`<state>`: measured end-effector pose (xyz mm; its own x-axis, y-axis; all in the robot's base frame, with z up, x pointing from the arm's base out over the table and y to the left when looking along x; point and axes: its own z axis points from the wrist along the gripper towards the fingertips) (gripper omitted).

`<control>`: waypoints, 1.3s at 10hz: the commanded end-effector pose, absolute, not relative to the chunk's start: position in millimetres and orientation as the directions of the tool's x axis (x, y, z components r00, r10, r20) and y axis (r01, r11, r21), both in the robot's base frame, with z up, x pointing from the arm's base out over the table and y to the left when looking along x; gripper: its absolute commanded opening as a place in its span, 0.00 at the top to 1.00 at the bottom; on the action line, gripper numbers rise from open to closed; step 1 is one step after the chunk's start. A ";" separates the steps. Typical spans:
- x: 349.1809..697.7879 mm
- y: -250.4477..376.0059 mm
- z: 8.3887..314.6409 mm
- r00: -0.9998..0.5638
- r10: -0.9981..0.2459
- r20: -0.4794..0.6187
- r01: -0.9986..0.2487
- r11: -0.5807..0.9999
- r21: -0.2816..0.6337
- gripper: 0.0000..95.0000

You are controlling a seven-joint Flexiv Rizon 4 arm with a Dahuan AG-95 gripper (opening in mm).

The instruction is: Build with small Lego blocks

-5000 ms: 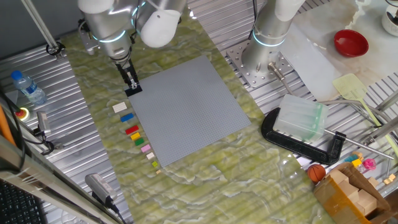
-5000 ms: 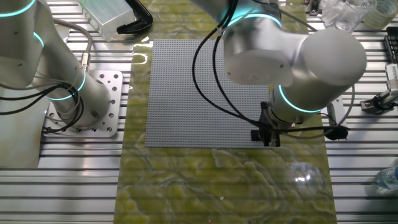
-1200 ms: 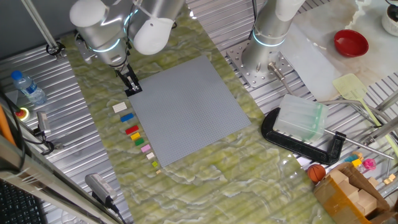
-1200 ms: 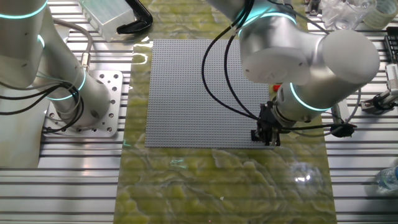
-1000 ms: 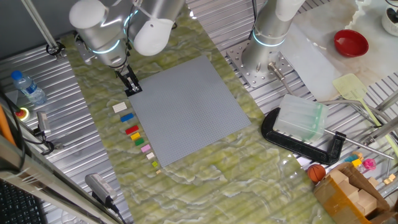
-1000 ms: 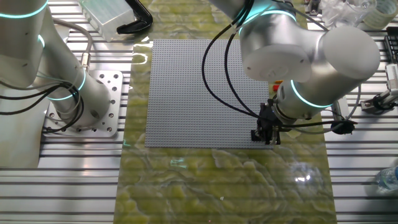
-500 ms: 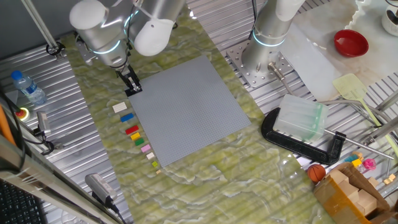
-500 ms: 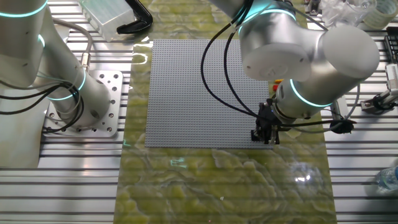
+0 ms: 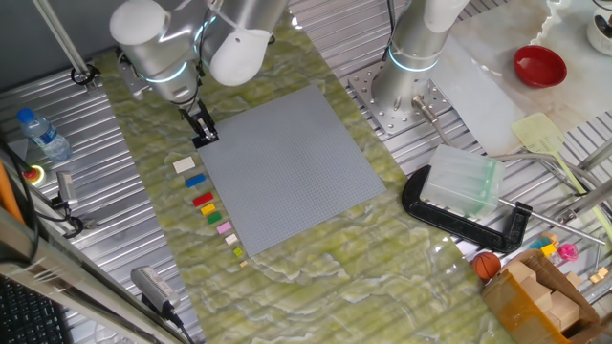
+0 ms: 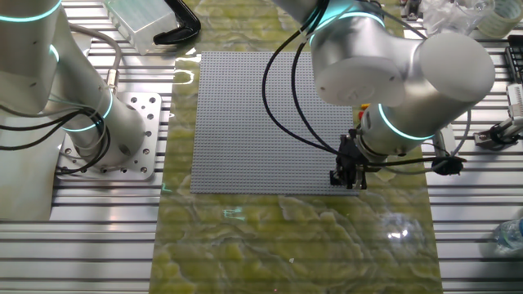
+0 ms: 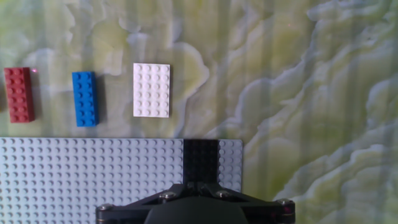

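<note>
The black block (image 11: 201, 160) sits on the grey baseplate (image 11: 93, 180), close to its corner and flush with the plate's edge in the hand view. It looks seated on the studs, though how firmly it is pressed in cannot be judged. The gripper (image 11: 200, 185) is directly over it, its fingertips meeting the near end of the block; whether the fingers are pinching the block or have just let go cannot be told from any view, since the fixed views show only a small dark shape at that corner (image 9: 204, 134).

Off the plate, on the green marbled mat (image 11: 298, 93), the rest of the blocks lie in a row alongside the plate's edge. The white block (image 11: 151, 89) is nearest the corner, then the blue block (image 11: 84, 98), then the red block (image 11: 18, 94). The fixed view continues the line with the yellow block, the green block, the pink block (image 9: 226, 228) and a couple of tiny pale pieces beyond that are too small to identify.

By these pictures the build is at its very start: one block is on the plate and six or more are untouched on the mat. The likely step in hand is finishing the black block's placement, with the white block the closest candidate to follow.
</note>
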<state>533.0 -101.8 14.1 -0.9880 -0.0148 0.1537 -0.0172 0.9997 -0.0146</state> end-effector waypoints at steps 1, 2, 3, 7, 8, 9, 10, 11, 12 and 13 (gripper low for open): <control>527.3 -102.9 -23.7 -0.988 -0.014 0.157 -0.019 0.999 -0.030 1.00; 527.3 -102.9 -23.7 -0.988 -0.014 0.157 -0.019 0.999 -0.030 1.00; 529.7 -102.4 0.5 -0.987 -0.022 0.161 -0.028 0.999 -0.038 1.00; 537.9 -92.5 57.0 -0.985 -0.047 0.167 -0.058 0.996 -0.061 1.00; 537.3 -90.8 61.9 -0.988 -0.050 0.146 -0.059 0.996 -0.062 1.00; 536.6 -90.0 63.9 -0.989 -0.045 0.141 -0.054 0.997 -0.062 1.00; 534.7 -87.9 69.0 -0.990 -0.052 0.133 -0.060 0.997 -0.058 1.00; 533.8 -86.2 72.8 -0.994 -0.061 0.094 -0.067 0.996 -0.059 1.00; 533.7 -85.3 73.9 -0.996 -0.075 0.051 -0.078 0.995 -0.058 1.00; 534.2 -84.5 74.4 -0.996 -0.083 0.020 -0.084 0.995 -0.059 1.00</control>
<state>536.7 -84.8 73.5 -0.9956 -0.0772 0.0528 -0.0799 0.9955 -0.0507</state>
